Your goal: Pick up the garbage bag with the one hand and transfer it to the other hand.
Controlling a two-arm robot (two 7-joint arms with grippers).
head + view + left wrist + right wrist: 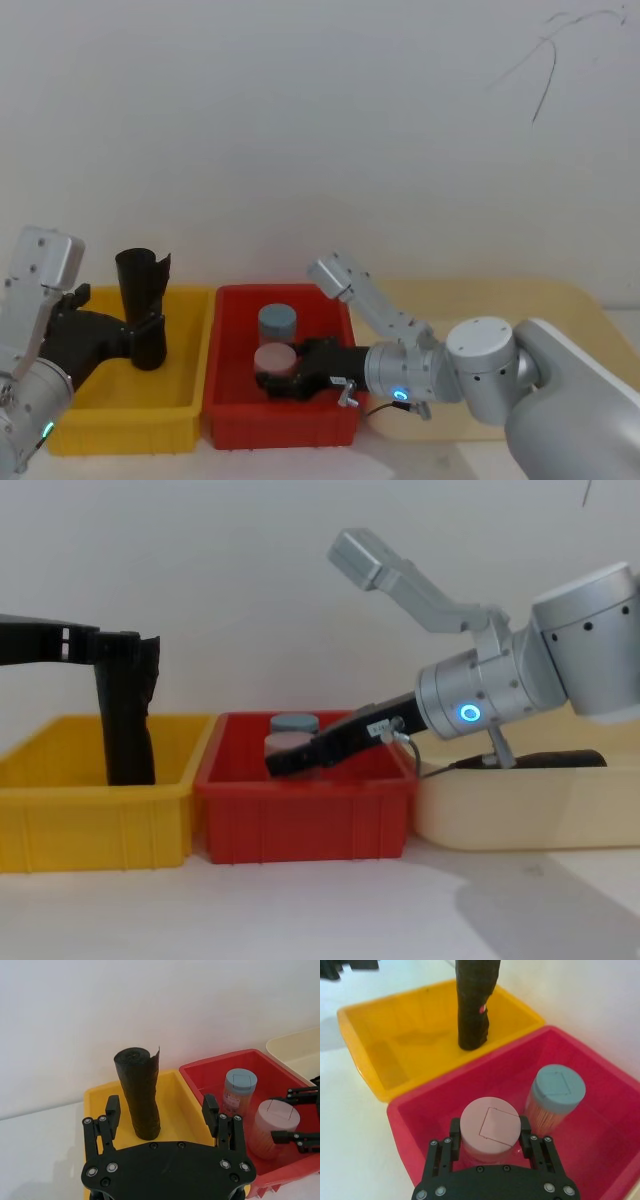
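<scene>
White table [300, 462], plain white wall behind.
Left claw [161, 1110] open astride upright garbage bag [138, 1092]; right claw [489, 1136] open around pink-lidded jar [487, 1128].

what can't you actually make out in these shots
- The garbage bag base: in the chest view the yellow bin wall hides it.
- Left gripper contact with the roll: the wrist view shows fingers apart with the roll between them; touching cannot be told.
- Pink-lidded jar body: the right gripper and the lid hide it, so the grip is unclear.
- Cream tray contents: the wall hides most of a dark item.
</scene>
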